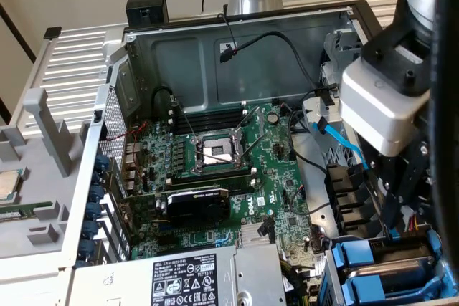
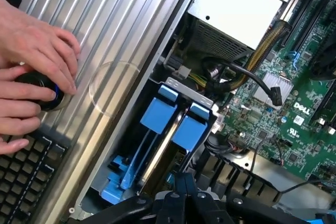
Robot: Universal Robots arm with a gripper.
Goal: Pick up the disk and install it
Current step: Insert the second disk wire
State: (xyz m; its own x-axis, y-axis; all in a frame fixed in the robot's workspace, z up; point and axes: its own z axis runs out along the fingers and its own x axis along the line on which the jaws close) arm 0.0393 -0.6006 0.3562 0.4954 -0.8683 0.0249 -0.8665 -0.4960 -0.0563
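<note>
Chassis (image 1: pixel 237 55) first: the open computer case lies on its side with its grey walls up, and the arm's wrist block leans in over the corner at the exterior view's right. Any sideways drift there would knock the wrist against the case rim or the drive cage beneath it.

Next down in size, the green motherboard (image 1: pixel 215 170) fills the case floor, with the empty processor socket (image 1: pixel 215 152) at its middle and the power-supply box (image 1: pixel 208 277) near the camera. Loose black cables (image 2: pixel 247 77) loop between the supply and the drive bays; a descending tool could snag one and drag a connector.

Then the disk (image 2: pixel 165 148): it stands on edge in its bay, a silver strip between two blue carrier tabs (image 2: pixel 160 114), in the case corner just below the claw (image 2: pixel 181 192). The claw's black fingers are clenched together right above the disk's near end, with nothing between them that I can make out. Pushed down while clenched, they would press on the drive's edge or crack a plastic tab instead of gripping it.

Smallest, a person's hands (image 2: pixel 31 77) rest on a round black controller (image 2: pixel 39 93) on the ribbed cover (image 2: pixel 115 51) beside the case, near enough for a swing of the arm to reach them.
</note>
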